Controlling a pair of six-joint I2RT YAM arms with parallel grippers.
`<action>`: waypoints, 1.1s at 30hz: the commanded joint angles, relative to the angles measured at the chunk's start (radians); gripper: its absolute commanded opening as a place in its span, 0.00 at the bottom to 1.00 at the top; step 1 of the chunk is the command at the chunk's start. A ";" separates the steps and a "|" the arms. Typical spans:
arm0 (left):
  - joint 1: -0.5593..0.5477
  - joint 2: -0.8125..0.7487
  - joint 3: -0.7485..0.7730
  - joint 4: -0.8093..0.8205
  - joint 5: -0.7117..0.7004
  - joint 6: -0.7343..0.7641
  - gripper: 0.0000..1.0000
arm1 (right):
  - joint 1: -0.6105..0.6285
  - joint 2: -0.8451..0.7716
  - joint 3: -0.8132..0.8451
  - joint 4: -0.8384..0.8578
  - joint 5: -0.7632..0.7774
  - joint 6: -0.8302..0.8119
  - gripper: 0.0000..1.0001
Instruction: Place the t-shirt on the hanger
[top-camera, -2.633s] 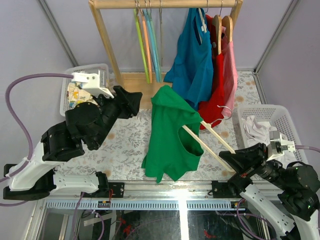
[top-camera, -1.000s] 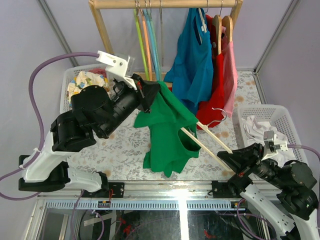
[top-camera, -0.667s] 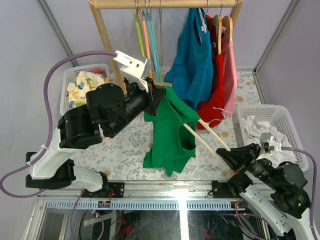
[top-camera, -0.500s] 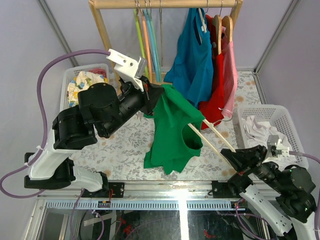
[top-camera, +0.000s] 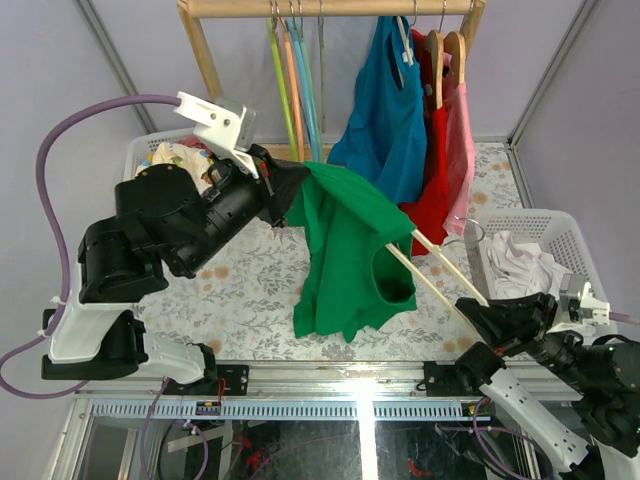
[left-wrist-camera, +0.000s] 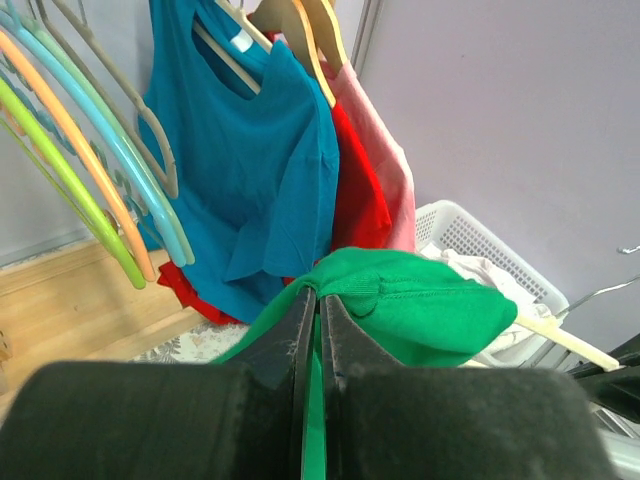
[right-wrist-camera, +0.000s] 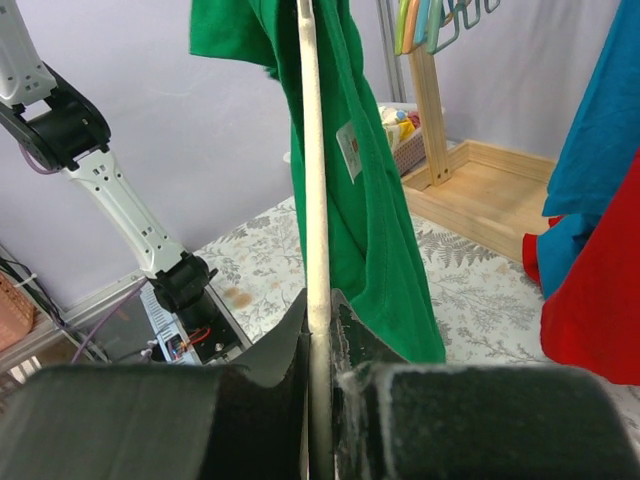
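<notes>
The green t-shirt (top-camera: 350, 250) hangs in the air over the table's middle, draped over one arm of the pale beige hanger (top-camera: 440, 270). That arm runs up inside the shirt. The silver hook (top-camera: 470, 228) sticks out to the right. My left gripper (top-camera: 300, 180) is shut on the shirt's upper edge and holds it high. In the left wrist view the green t-shirt (left-wrist-camera: 420, 310) is pinched at the left gripper (left-wrist-camera: 318, 295). My right gripper (top-camera: 475, 312) is shut on the hanger's lower arm. In the right wrist view the right gripper (right-wrist-camera: 318, 300) clamps the hanger (right-wrist-camera: 310, 150), which rises into the t-shirt (right-wrist-camera: 370, 200).
A wooden rack (top-camera: 205, 60) at the back carries green, orange and blue hangers (top-camera: 295, 90), a blue garment (top-camera: 385, 120) and a red garment (top-camera: 440, 170). A white basket (top-camera: 500, 215) of white cloth stands at the right. Another basket (top-camera: 135, 150) of patterned cloth stands at the left.
My left gripper has pulled the shirt's top edge slightly up. My right gripper and the hanger have shifted to the right.
</notes>
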 joint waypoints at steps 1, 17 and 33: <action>-0.005 -0.035 0.053 0.011 -0.044 0.047 0.00 | -0.004 0.095 0.131 0.003 0.034 -0.063 0.00; -0.006 0.004 0.121 0.001 -0.006 0.086 0.00 | -0.004 0.186 0.172 -0.043 0.066 -0.164 0.00; -0.006 0.027 0.122 0.006 0.003 0.096 0.00 | -0.004 0.246 0.213 -0.122 0.145 -0.212 0.00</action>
